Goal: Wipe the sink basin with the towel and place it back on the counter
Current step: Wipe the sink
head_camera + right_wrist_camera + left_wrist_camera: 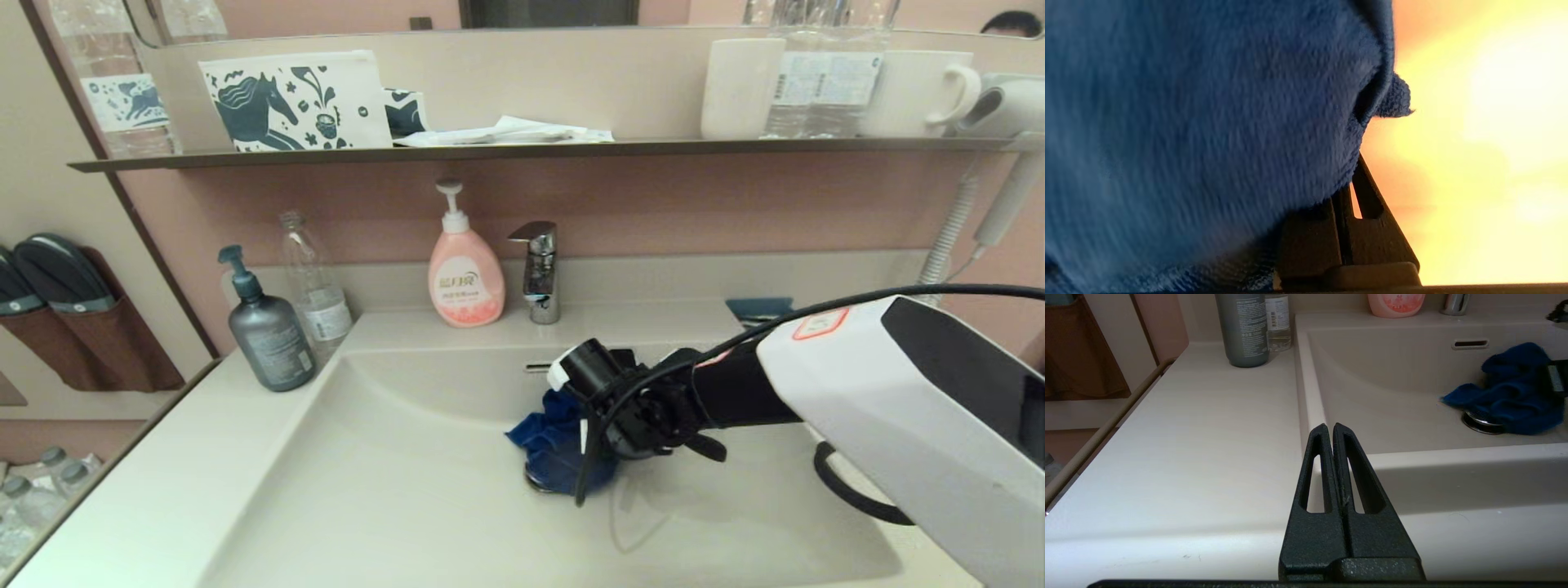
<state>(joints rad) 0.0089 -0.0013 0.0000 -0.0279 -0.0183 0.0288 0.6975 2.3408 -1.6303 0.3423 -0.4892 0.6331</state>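
Towel (555, 445), bunched over the drain plug (1480, 421) in the sink basin (392, 474), is pinched by the right gripper (1345, 196), so wiping seems underway; next, sweep outward from the plug.

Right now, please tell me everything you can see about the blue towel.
The towel is a small dark blue cloth with a fuzzy terry-like pile. It is bunched into folds, not spread flat. It lies on the floor of the sink basin, covering most of the chrome drain plug, below the overflow slot. The right hand is shut on it.
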